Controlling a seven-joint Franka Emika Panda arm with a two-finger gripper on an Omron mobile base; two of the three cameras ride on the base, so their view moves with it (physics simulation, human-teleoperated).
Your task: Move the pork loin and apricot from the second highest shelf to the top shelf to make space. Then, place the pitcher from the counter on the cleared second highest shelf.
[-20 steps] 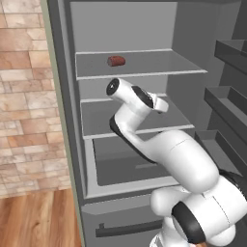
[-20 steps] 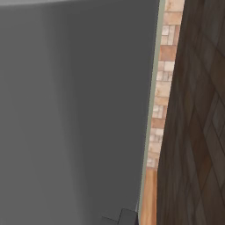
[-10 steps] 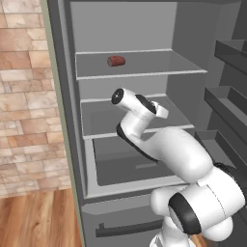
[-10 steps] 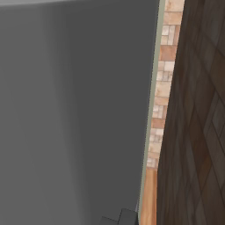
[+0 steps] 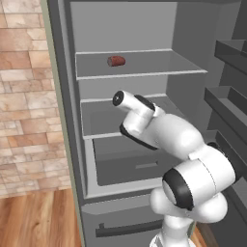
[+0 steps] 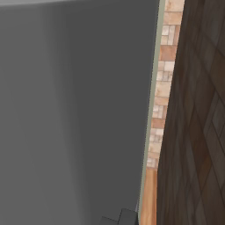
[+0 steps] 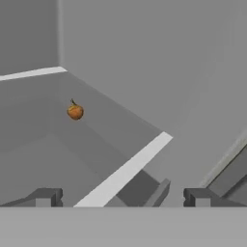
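Hand view: apricot (image 7: 75, 112) at upper left on the second highest shelf (image 7: 120, 173), end effector (image 7: 120, 198) spread wide and empty at bottom. Left base view: pork loin (image 5: 116, 61) on top shelf (image 5: 144, 70); arm hides the lower shelf's middle.

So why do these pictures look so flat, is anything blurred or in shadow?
Left base view: even, soft rendered light, the pork loin sharp on the top shelf. Right base view: a plain grey panel close up, featureless. Hand view: the apricot is crisp, with barely any shadow under it.
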